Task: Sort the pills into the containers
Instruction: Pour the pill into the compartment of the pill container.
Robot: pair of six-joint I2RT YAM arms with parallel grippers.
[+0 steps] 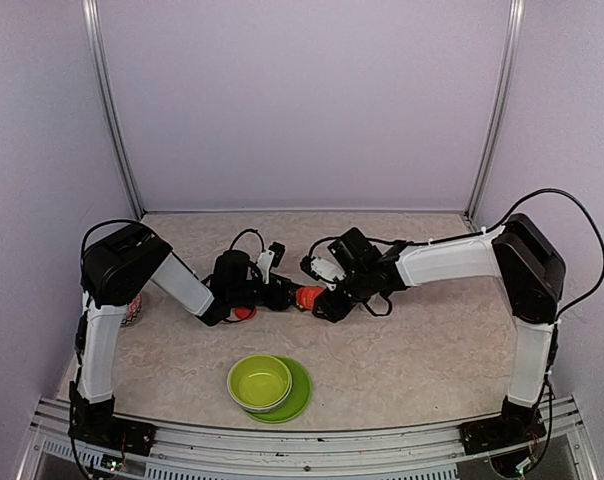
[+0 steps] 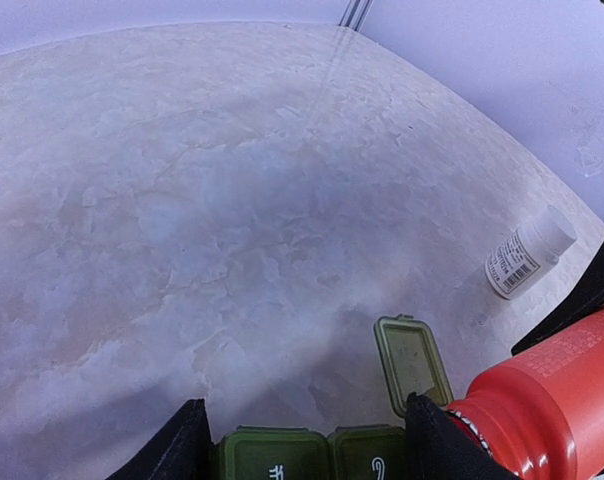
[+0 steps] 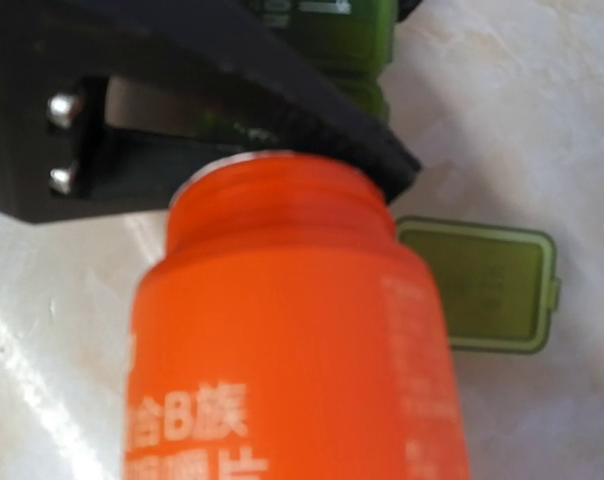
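Note:
The containers (image 2: 312, 455), a dark green strip box with lids marked 1 and 2, sit between the black fingers of my left gripper (image 2: 307, 440), which is part open. The third lid (image 2: 412, 360) stands open beside the right finger. My right gripper (image 1: 327, 300) is shut on the orange-red bottle (image 3: 292, 350), tipped on its side. The bottle's open mouth (image 3: 277, 175) lies against the left gripper's finger (image 3: 282, 100), next to the open lid (image 3: 477, 285). My own right fingers are hidden behind the bottle in the right wrist view. No pills show.
A small white bottle (image 2: 527, 255) lies on the table beyond the box. A red cap (image 1: 244, 313) rests under the left arm. A lime-green bowl (image 1: 260, 383) on its plate (image 1: 297, 395) stands near the front edge. A red-and-white patterned bowl sits at far left.

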